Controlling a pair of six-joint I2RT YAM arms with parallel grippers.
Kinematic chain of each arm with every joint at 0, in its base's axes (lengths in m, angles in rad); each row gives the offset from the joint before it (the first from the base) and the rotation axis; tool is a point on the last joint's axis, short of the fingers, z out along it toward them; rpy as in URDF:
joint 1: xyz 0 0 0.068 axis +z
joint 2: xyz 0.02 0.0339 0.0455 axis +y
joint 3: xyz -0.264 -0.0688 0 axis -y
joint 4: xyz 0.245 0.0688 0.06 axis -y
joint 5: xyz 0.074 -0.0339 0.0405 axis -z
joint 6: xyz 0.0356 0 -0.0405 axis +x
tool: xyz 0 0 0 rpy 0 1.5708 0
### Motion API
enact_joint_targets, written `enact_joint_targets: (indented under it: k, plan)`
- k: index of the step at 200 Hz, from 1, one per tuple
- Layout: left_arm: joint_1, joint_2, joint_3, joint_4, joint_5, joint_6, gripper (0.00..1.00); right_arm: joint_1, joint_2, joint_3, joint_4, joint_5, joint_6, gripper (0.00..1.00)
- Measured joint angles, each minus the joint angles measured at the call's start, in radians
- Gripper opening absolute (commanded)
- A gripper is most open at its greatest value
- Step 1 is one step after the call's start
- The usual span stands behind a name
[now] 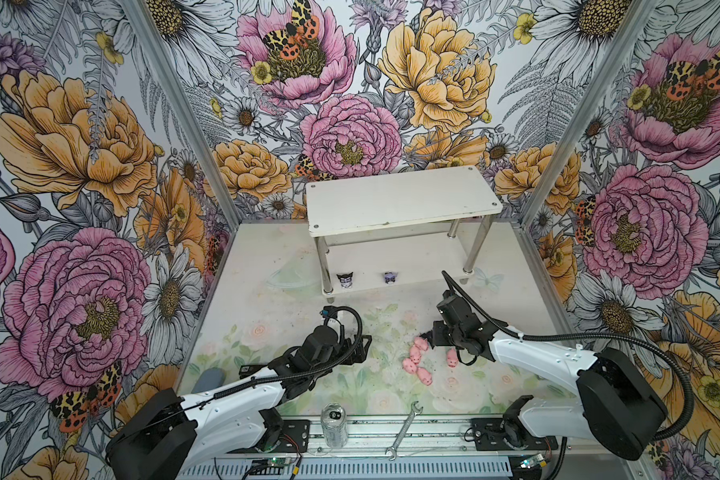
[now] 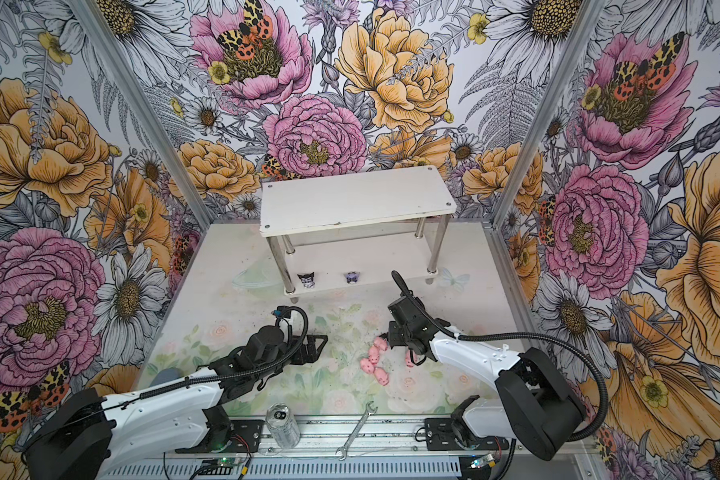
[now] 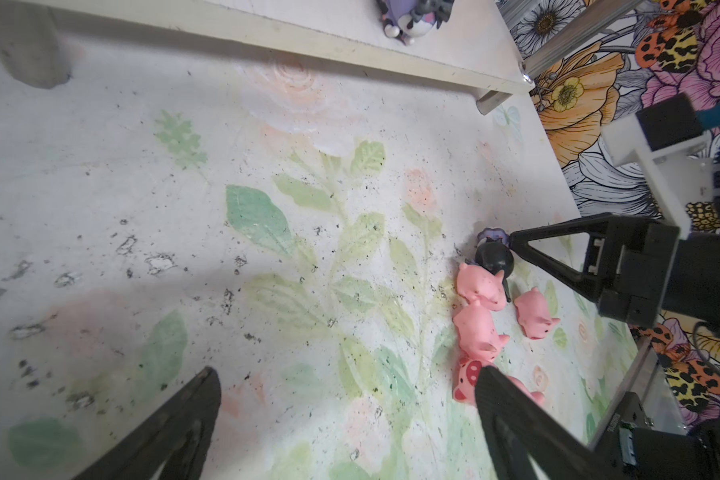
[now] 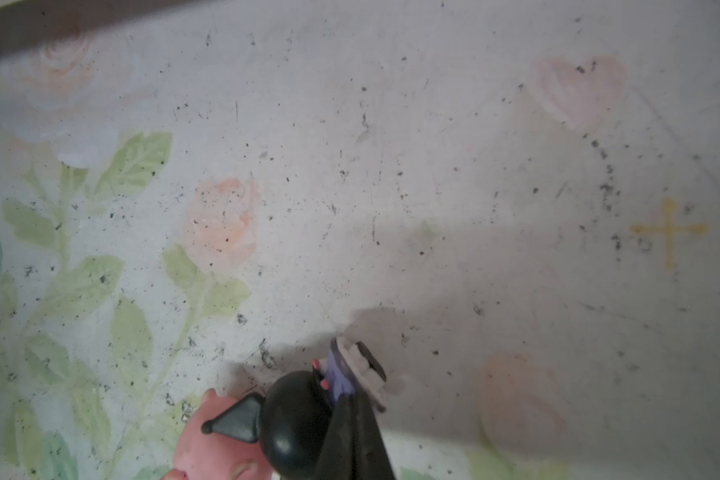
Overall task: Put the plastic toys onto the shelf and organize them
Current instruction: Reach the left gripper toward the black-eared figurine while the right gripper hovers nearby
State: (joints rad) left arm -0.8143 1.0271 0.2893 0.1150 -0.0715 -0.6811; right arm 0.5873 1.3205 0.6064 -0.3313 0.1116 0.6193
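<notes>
The white two-tier shelf (image 1: pixel 400 199) (image 2: pixel 350 199) stands at the back of the table. Two black-purple figurines (image 1: pixel 344 279) (image 1: pixel 389 277) stand on its lower tier. Several pink pigs (image 1: pixel 415 354) (image 2: pixel 374 355) (image 3: pixel 476 328) lie in a cluster on the mat, with one more pig (image 1: pixel 452 358) a little apart. My right gripper (image 1: pixel 427 334) (image 4: pixel 352 399) is shut on a third black-purple figurine (image 4: pixel 304 415) (image 3: pixel 493 257), low over the mat and right beside the topmost pig. My left gripper (image 1: pixel 366 345) (image 3: pixel 348 374) is open and holds nothing, left of the pigs.
A clear drink can (image 1: pixel 334 424) and a silver wrench (image 1: pixel 404 430) lie at the table's front edge between the arm bases. A grey object (image 1: pixel 208 378) sits at the front left. Flower-printed walls close in the table on three sides.
</notes>
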Motion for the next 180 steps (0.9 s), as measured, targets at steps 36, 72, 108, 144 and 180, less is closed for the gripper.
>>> enact_joint_targets:
  k: [36, 72, 108, 144, 180]
  plan:
    - [0.000, 0.041, 0.008, 0.024, 0.000, 0.000, 0.97, -0.027, 0.037, 0.014, 0.051, -0.011, -0.002, 0.00]
    - [0.000, 0.077, 0.010, 0.044, 0.000, 0.000, 0.97, -0.072, 0.100, 0.032, 0.117, -0.013, -0.008, 0.00]
    - [0.000, 0.105, 0.019, 0.056, 0.001, 0.000, 0.97, -0.117, 0.204, 0.048, 0.164, -0.036, -0.023, 0.00]
    - [0.000, 0.112, 0.022, 0.063, 0.001, 0.000, 0.97, -0.139, 0.217, 0.053, 0.183, -0.053, -0.038, 0.00]
    - [0.000, 0.114, 0.024, 0.063, 0.001, 0.000, 0.97, -0.150, 0.146, 0.053, 0.125, -0.053, -0.045, 0.00]
